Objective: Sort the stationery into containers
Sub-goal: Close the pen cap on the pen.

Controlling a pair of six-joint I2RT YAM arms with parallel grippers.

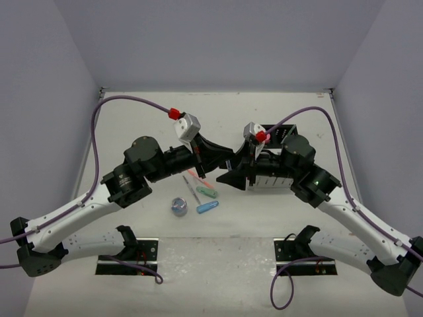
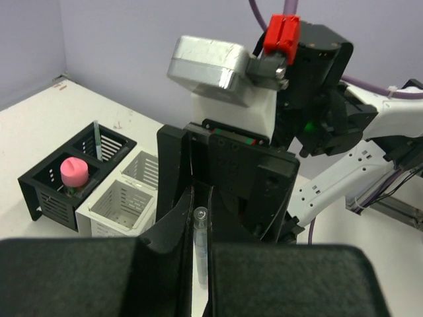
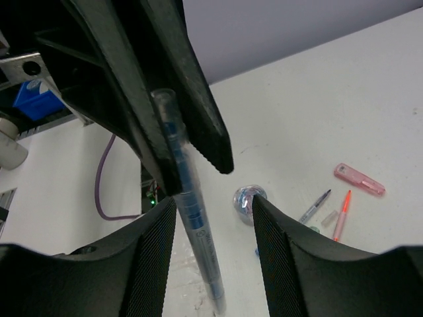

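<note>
Left pincer (image 2: 199, 254) clamped the clear blue pen (image 3: 190, 201) aloft near the white container (image 2: 109, 228); right pincer (image 3: 213, 224) stood apart around it. Letting go before that one closed could drop the pen on the surface (image 3: 370, 99)

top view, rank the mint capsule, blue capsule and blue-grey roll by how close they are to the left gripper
From the left gripper, shut on a blue pen:
1. mint capsule, just to its left, toward the near edge
2. blue capsule, nearer the arm bases
3. blue-grey roll, furthest left
</note>
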